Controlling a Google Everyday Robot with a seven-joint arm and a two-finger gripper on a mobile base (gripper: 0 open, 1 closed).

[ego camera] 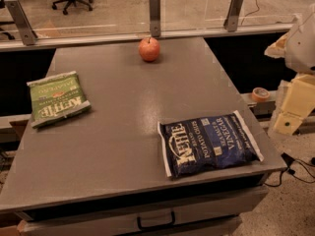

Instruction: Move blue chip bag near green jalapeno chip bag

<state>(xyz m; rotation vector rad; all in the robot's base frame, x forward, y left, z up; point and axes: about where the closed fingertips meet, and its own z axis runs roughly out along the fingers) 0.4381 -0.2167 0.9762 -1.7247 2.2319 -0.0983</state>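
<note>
The blue chip bag (210,143) lies flat near the front right corner of the grey table (123,132), its white lettering facing up. The green jalapeno chip bag (57,98) lies flat at the table's left edge, well apart from the blue bag. My gripper (294,104) shows as pale cream parts at the right edge of the camera view. It is off the table, to the right of the blue bag and a little above it, and touches neither bag.
A red apple (149,49) stands at the far middle of the table. A glass barrier with metal posts (154,14) runs behind the table. A tape roll (260,94) sits on a ledge to the right. A drawer handle (155,222) is below the front edge.
</note>
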